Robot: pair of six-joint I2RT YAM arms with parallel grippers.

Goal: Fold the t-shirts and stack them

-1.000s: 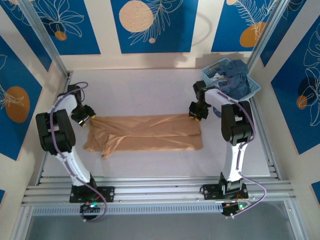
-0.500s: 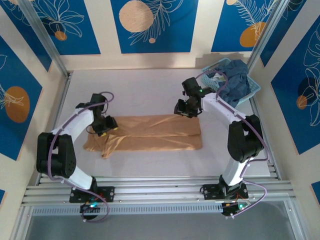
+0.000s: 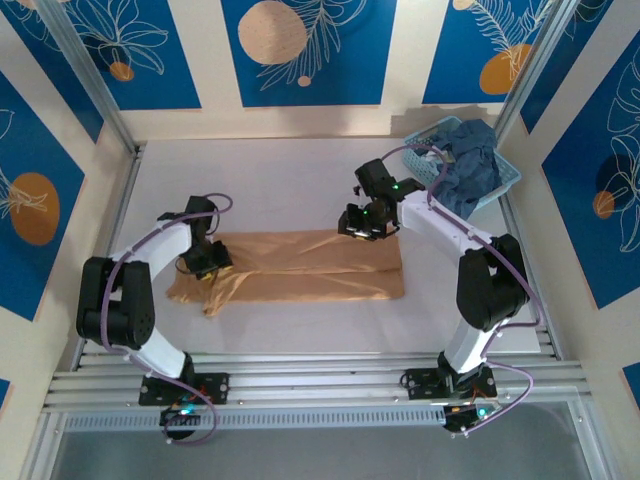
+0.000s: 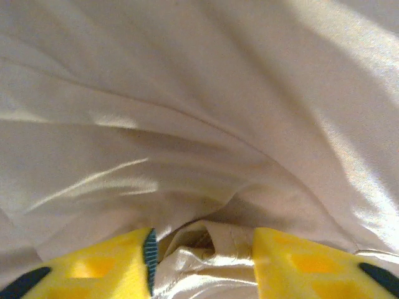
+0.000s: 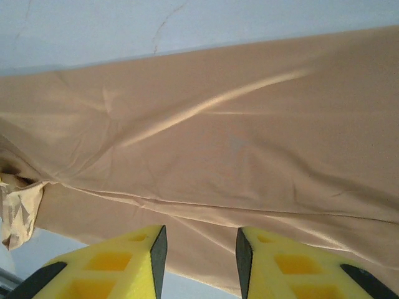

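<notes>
The tan-orange t-shirt [image 3: 300,268] lies folded into a long band across the middle of the table, its left end rumpled. My left gripper [image 3: 205,262] is down on that rumpled end. In the left wrist view its yellow fingers [image 4: 93,268] stand apart around a loose bunched fold of the tan cloth [image 4: 206,249], which is not squeezed flat. My right gripper [image 3: 362,224] hovers over the shirt's far edge, right of centre, open with nothing between its fingers [image 5: 124,261] and the smooth tan cloth [image 5: 237,143] below. Dusty-blue t-shirts [image 3: 468,165] are heaped in the basket.
The light-blue lattice basket [image 3: 418,150] stands at the back right corner, close behind the right arm. Bare grey table [image 3: 270,180] lies behind the shirt and in front of it [image 3: 300,330]. Metal frame rails run along the table's sides and near edge.
My left gripper moved right from the shirt's far-left corner onto its rumpled end, and its jaws narrowed around cloth. My right gripper moved left along the far edge and opened a little.
</notes>
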